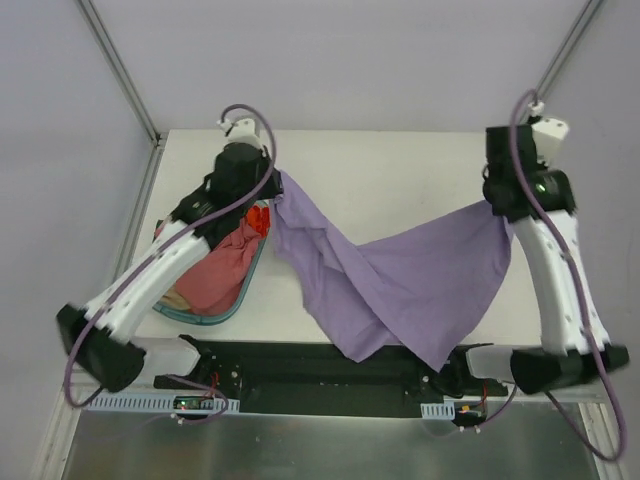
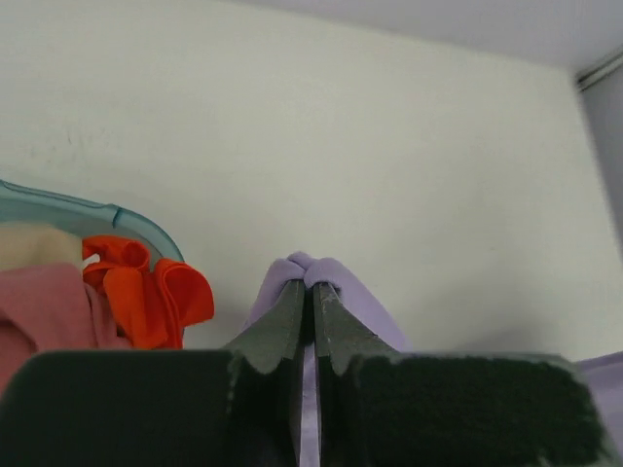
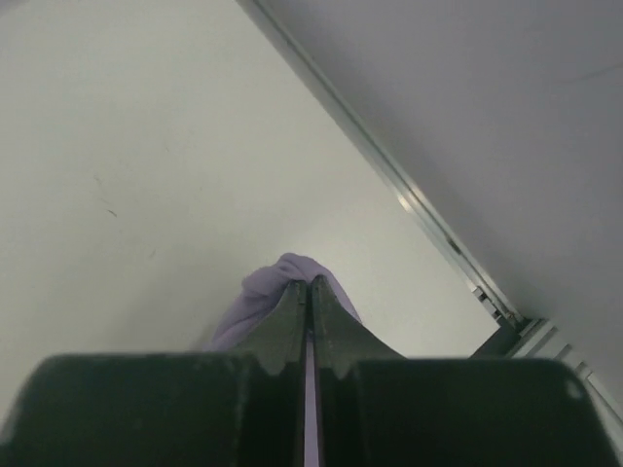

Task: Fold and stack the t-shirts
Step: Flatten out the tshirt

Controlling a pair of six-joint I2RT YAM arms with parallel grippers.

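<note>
Hanging unfolded between left gripper (image 2: 313, 288) and right gripper (image 3: 310, 284), each pinched closed on a corner, the lavender t-shirt (image 1: 400, 280) sagged over the table (image 1: 400, 170); the pink-red t-shirt (image 1: 222, 268) lay in the basket (image 1: 215, 320), so nothing appeared folded or stacked.

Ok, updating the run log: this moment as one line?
left hand: shut on lavender t-shirt | right hand: shut on lavender t-shirt | lavender t-shirt: stretched between hands, middle sagging | teal basket: pink t-shirt inside

The left arm (image 1: 165, 262) and the right arm (image 1: 560, 280) reached forward, wrists raised and well apart. The left gripper (image 2: 311, 284) pinched a fold of the lavender t-shirt (image 1: 400, 280) between closed jaws; the right gripper (image 3: 309, 282) clamped another fold likewise.
</note>
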